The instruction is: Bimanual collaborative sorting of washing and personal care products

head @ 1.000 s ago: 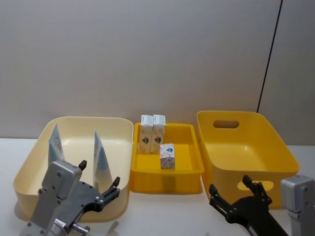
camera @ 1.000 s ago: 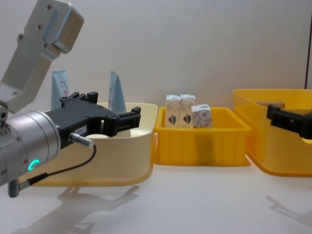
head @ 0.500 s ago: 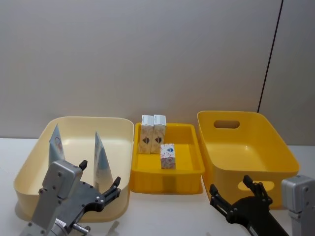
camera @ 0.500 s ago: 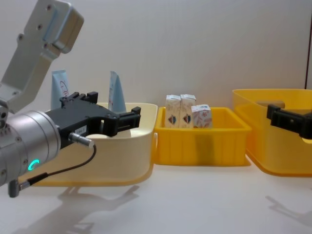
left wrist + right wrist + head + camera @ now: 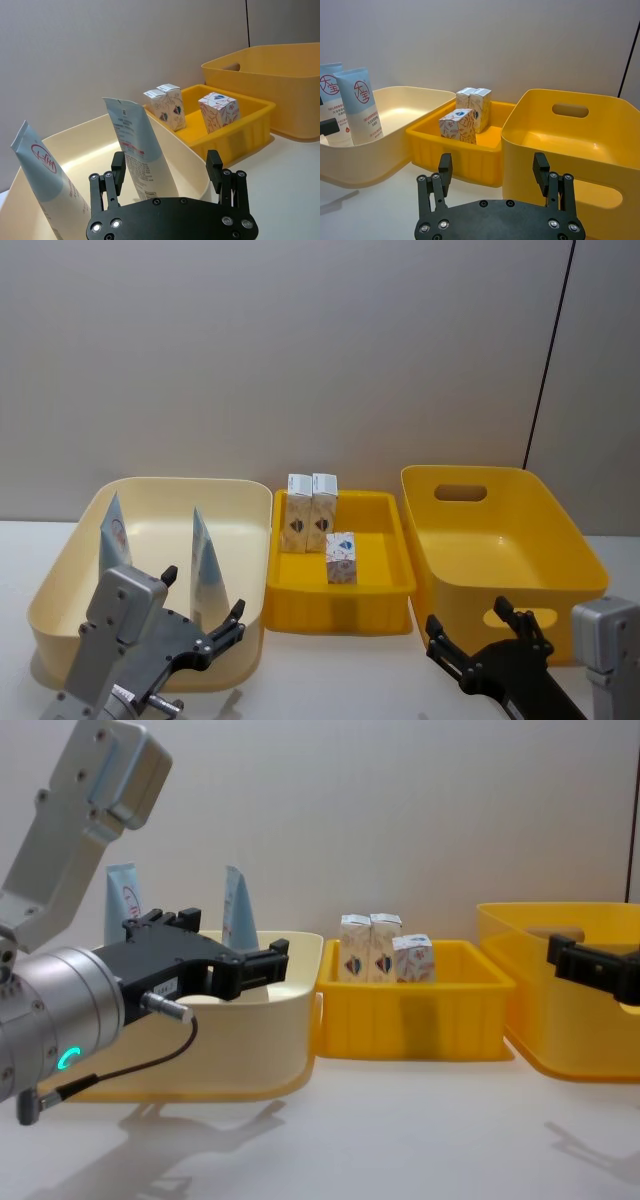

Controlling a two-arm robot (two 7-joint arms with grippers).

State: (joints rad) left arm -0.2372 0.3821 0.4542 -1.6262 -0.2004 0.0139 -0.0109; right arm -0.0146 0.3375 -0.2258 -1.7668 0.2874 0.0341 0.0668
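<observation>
Squeeze tube point(image 5: 113, 530) and second tube point(image 5: 205, 568) stand upright in cream bin point(image 5: 170, 483). Three cartons point(image 5: 340, 558) sit in middle yellow tray point(image 5: 340, 592), big yellow bin point(image 5: 560, 540) at right.

Over last second I see no change, nothing moves.

Left gripper point(image 5: 166, 162) hovers at near side of cream bin, facing second tube, fingers spread, empty. Right gripper point(image 5: 492, 162) waits before big yellow bin, also spread, empty.

I judge sorting paused, next grasp not yet begun.

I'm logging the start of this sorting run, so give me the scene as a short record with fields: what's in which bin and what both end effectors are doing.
tubes: two, standing in the cream bin
cartons: three, in the middle yellow tray
left end effector: open, by the cream bin's near wall, holding nothing
right end effector: open, before the big yellow bin, holding nothing
</observation>
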